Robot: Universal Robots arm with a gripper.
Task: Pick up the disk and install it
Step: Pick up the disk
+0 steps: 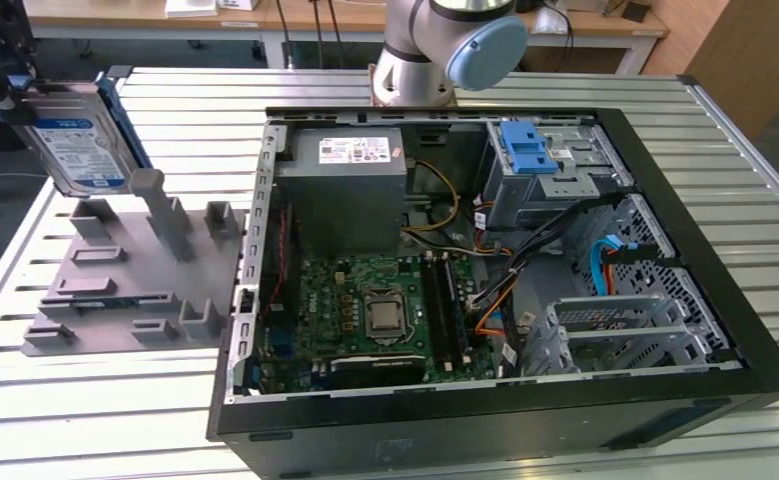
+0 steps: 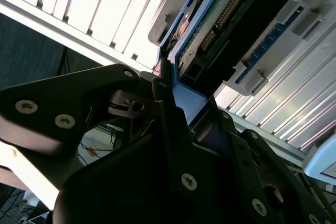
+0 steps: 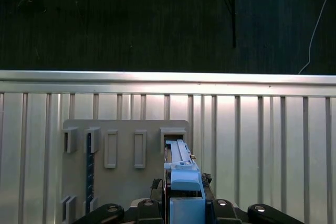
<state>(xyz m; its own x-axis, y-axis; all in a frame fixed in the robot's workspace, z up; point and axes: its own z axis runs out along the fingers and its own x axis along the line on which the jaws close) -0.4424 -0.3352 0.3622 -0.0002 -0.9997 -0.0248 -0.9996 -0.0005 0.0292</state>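
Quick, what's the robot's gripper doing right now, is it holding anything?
The gripper: closed, holding the disk by one blue-railed edge.

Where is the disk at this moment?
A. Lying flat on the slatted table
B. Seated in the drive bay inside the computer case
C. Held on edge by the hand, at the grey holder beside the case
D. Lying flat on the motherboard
C: the disk stands on edge in the hand, by the grey holder, outside the computer case.
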